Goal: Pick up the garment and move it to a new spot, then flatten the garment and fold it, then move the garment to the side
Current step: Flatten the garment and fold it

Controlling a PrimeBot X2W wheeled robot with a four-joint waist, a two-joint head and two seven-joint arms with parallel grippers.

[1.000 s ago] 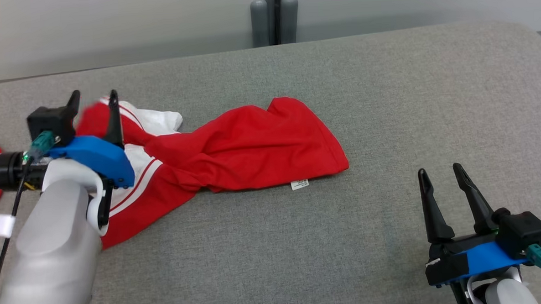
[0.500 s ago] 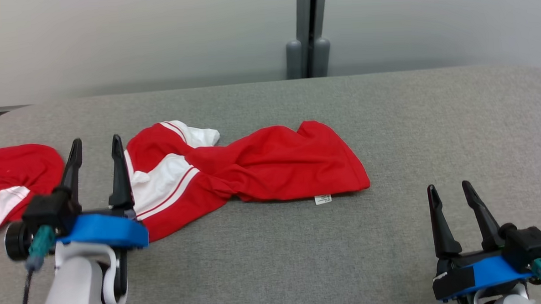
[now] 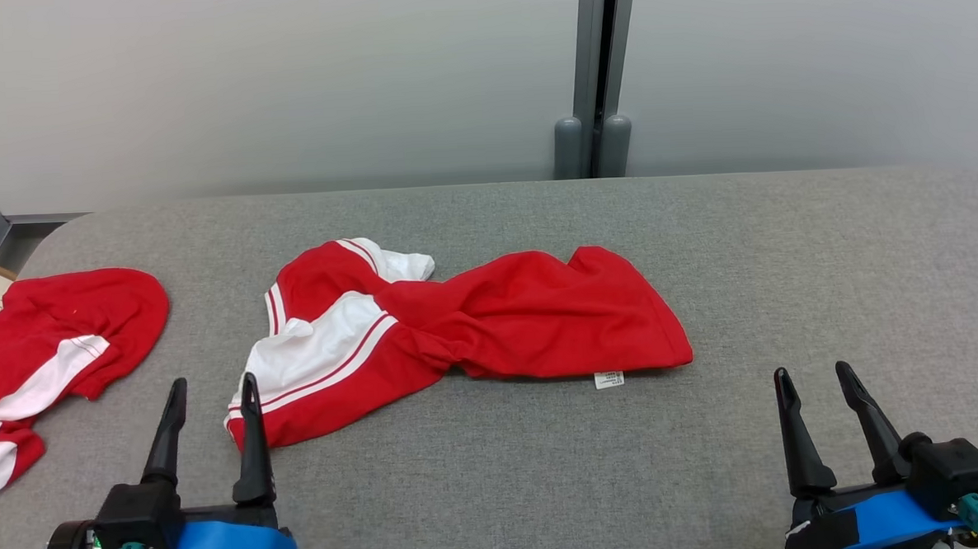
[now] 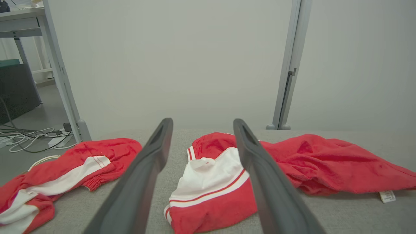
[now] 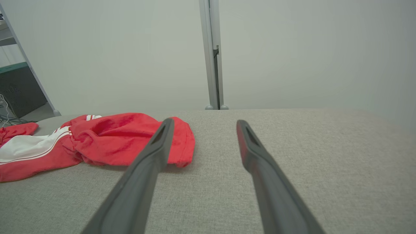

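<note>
The head view looks down over the grey table (image 3: 498, 472). Both wrist views sit low, facing the wall (image 4: 195, 65), and share the red garment (image 5: 123, 136)

1. The left gripper (image 3: 214, 382) sits low on the robot's left. Its two long dark fingers are spread wide, point straight forward and grip nothing.
2. The right gripper (image 3: 811, 368) sits low on the right, fingers equally spread and empty, tips leaning slightly toward the left gripper.
3. The two grippers are roughly level and well apart.
</note>
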